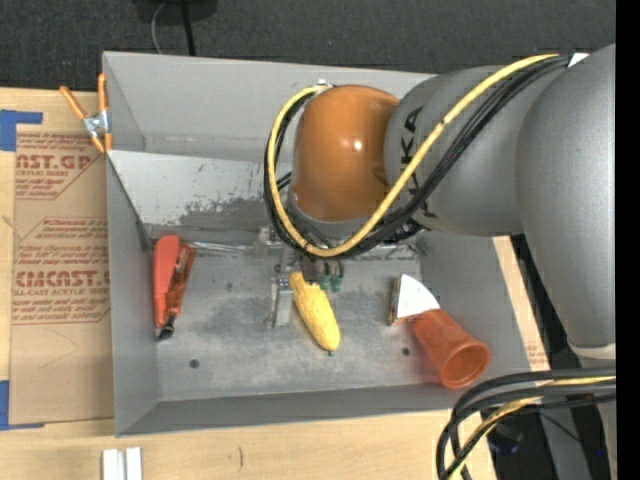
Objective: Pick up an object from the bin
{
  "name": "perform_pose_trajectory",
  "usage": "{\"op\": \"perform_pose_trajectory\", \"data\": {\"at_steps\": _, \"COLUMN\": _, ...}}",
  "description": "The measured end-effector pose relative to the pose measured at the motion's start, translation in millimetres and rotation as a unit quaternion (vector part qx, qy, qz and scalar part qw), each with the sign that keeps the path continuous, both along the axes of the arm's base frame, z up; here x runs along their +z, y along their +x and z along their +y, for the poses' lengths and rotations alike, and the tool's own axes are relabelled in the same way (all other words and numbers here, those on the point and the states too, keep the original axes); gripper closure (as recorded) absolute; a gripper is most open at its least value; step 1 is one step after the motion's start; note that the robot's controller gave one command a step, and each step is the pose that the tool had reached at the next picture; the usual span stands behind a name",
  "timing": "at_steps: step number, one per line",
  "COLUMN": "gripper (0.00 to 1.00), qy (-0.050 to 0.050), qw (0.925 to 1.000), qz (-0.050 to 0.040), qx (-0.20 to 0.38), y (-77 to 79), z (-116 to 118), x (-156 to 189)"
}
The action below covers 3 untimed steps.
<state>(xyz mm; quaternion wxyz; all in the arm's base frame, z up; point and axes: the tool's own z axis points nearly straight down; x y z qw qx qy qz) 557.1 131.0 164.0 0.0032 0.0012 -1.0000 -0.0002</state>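
gripper [300, 290] low at centre of bin [135, 368], over yellow corn cob [316, 315] | claw state: I can't tell | risk: I fear the cob's rounded, tapered body rolling aside if gripped off-centre

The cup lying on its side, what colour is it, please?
The cup is orange, camera view.

Corn cob [316, 315] top visible below orange cover [340, 158], arm [560, 148] cropped right
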Motion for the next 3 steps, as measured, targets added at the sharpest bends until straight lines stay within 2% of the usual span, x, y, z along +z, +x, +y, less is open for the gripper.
{"op": "perform_pose_trajectory", "data": {"at_steps": 1, "gripper": 0.0, "qy": 0.001, "qw": 1.0, "qz": -0.0036, "qx": -0.001, "y": 1.6, "z": -1, "x": 5}}
{"op": "perform_pose_trajectory", "data": {"at_steps": 2, "gripper": 0.0, "qy": 0.001, "qw": 0.9994, "qz": -0.004, "qx": 0.034, "y": -9.1, "z": -37, "x": -19}}
{"op": "perform_pose_trajectory", "data": {"at_steps": 3, "gripper": 0.0, "qy": 0.001, "qw": 0.9999, "qz": -0.0048, "qx": 0.014, "y": -17.1, "z": -65, "x": -65}}
